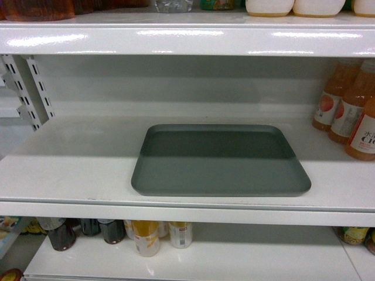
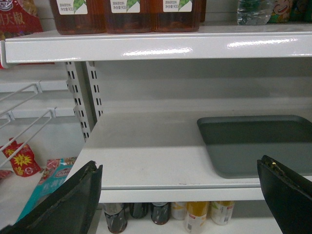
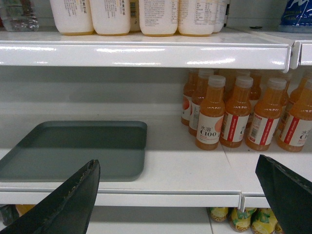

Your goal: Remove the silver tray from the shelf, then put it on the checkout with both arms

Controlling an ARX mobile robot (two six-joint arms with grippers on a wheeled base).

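My left claw (image 2: 180,195) and right claw (image 3: 178,195) hung spread wide, gripping nothing, short of the glossy white metal shelf (image 1: 70,175). On it lay the flat grey-green rectangular tray (image 1: 220,161), orange juice bottles (image 3: 239,114) beyond its right.

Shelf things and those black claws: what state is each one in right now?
Grey-green tray: lying flat on the shelf, empty, nothing touching it.
Orange juice bottles: upright, capped, to the right of the tray, apart from it.
Left gripper: open, in front of the shelf, holding nothing.
Right gripper: open, in front of the shelf, holding nothing.
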